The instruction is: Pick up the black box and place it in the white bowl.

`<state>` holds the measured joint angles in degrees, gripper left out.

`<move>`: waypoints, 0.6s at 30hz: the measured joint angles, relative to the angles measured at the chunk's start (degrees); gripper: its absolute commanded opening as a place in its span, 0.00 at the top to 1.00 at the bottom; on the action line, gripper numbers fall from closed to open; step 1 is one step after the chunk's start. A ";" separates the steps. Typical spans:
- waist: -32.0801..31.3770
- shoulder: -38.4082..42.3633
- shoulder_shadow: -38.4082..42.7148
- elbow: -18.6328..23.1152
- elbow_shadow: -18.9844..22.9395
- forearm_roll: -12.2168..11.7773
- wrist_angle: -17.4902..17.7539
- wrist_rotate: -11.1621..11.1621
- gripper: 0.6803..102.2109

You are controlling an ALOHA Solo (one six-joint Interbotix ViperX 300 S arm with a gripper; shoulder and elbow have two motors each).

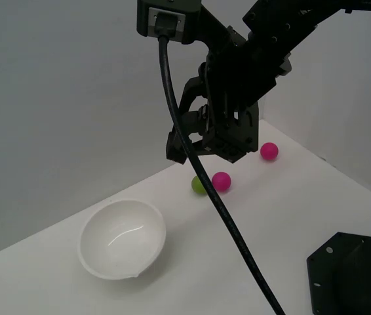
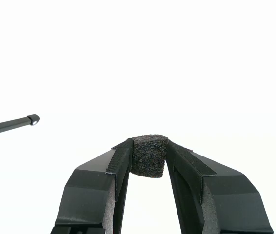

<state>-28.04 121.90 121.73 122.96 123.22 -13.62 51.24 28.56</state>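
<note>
**Black box pinched in the gripper, raised off the table**

In the wrist view the gripper (image 2: 149,156) is closed narrowly on the black box (image 2: 149,156), a small rough-textured dark cube pinched between the 2 fingertips (image 2: 121,158), with both pads pressed against its sides. Behind it there is only bright white, apart from a thin dark bar (image 2: 11,125) at the left edge of the frame.

In the exterior view the gripper (image 1: 205,146) hangs in the upper centre of the frame, clear of the white table (image 1: 284,216); the cube itself cannot be made out there. The white bowl (image 1: 122,239) sits in the lower left, tilted. 3 balls lie right of centre: a green ball (image 1: 198,186) touching a pink ball (image 1: 221,181), and a second pink ball (image 1: 269,151) farther right. A black cable (image 1: 202,177) runs diagonally across the frame. A black base (image 1: 352,275) fills the lower right corner.
</note>
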 measured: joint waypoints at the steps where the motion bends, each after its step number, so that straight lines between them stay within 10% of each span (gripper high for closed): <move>1: -0.26 -0.26 -0.44 -0.18 -0.18 0.00 0.00 0.00 0.68; 18: -5.10 -7.12 -7.29 -2.20 -2.37 -1.85 -3.25 -0.62 0.68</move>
<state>-33.13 114.79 114.43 120.76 120.85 -15.47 47.99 27.95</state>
